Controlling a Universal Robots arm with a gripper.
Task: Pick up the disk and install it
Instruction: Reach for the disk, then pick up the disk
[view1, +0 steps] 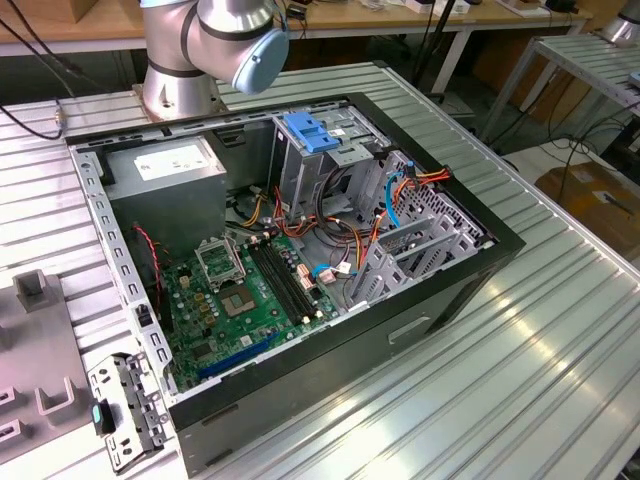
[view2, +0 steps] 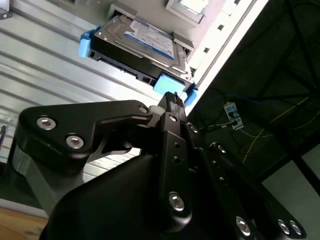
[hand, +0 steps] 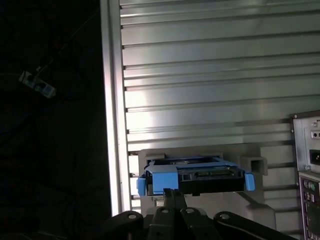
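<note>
- Claw (hand: 173, 193) was clenched on nothing, its two black fingertips (view2: 173, 100) pressed together in both wrist views.
- Claw tip pointed at the near end of the disk (view2: 142, 42), just beside the square tab (hand: 163, 183) of the blue carrier (view2: 86, 46). Whether tip and tab touched could not be told.
- Disk lay flat with its white-and-blue label upward and its silver body framed by the blue carrier. Its connector end faced the claw.
- Disk sat in a pale grey holder (hand: 256, 163) on the ribbed aluminium counter (hand: 200, 75), near the counter's edge and outside the computer case (view1: 320, 390).
- Exterior view: the computer case lay on its side on the counter, side panel off, interior exposed.
- Inside, a green motherboard (view1: 240, 290) sat low in the case, and a grey power supply (view1: 165, 165) with a white label sat toward the arm's base (view1: 180, 85).
- Metal drive cage (view1: 300, 170) carried a blue latch (view1: 312, 135) on top, with orange, red and blue cables (view1: 400, 190) beside it.
- Loose metal bracket (view1: 125, 405) lay on the counter at the exterior view's left, close to the case's corner.
</note>
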